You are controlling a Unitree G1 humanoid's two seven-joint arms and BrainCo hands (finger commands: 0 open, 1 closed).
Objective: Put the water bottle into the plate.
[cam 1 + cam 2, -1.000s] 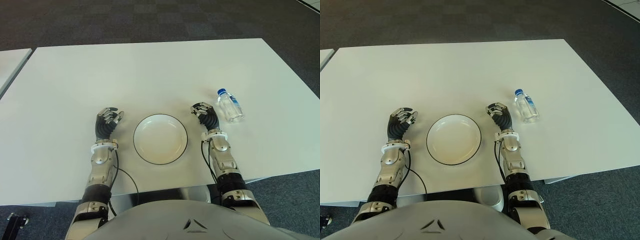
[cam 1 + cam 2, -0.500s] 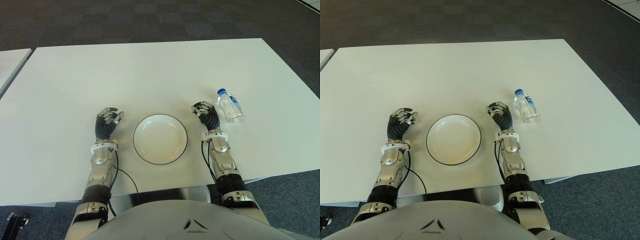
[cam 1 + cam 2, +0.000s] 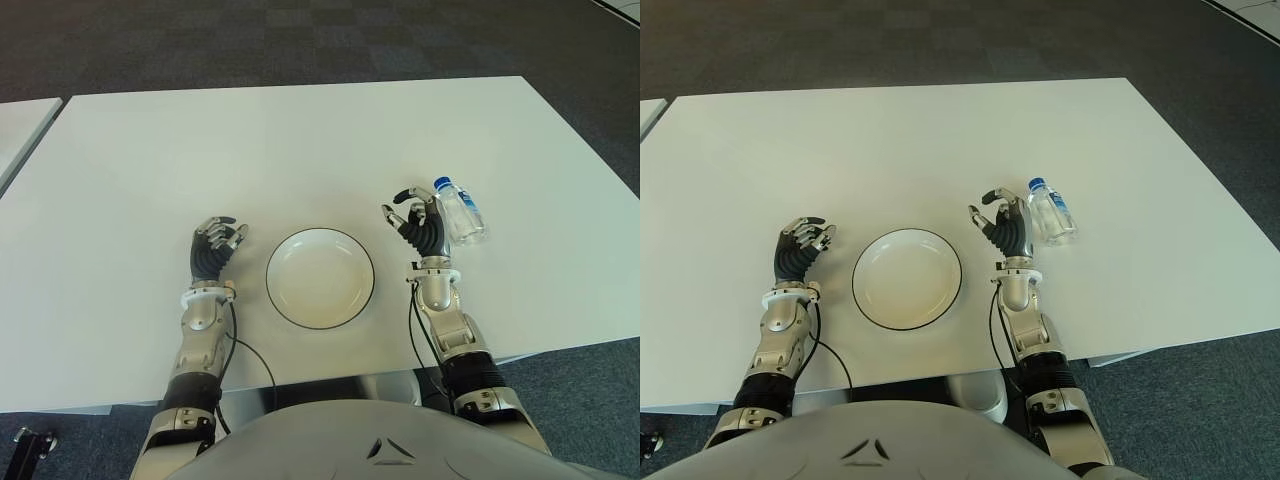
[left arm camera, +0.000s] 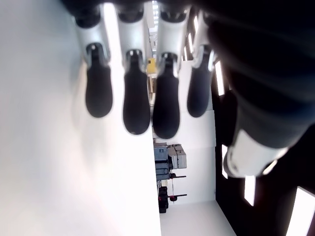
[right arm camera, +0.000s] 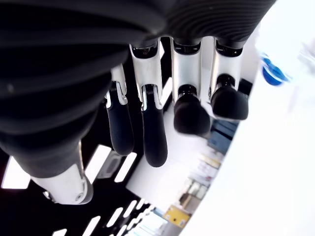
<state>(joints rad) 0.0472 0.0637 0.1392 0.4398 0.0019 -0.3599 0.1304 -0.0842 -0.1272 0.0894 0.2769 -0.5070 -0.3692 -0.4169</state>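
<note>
The right hand (image 3: 417, 222) stands just right of the plate (image 3: 320, 278), fingers half-curled and holding nothing. The water bottle (image 3: 458, 212) lies on its side on the white worktop (image 3: 300, 150) just beyond that hand's right edge, blue cap pointing far. The left hand (image 3: 213, 246), loosely uncurled and empty, shows left of the plate.

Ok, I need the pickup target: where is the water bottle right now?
The water bottle lies on the white table on the robot's right, just beyond its half-curled right hand, well right of the plate.
</note>
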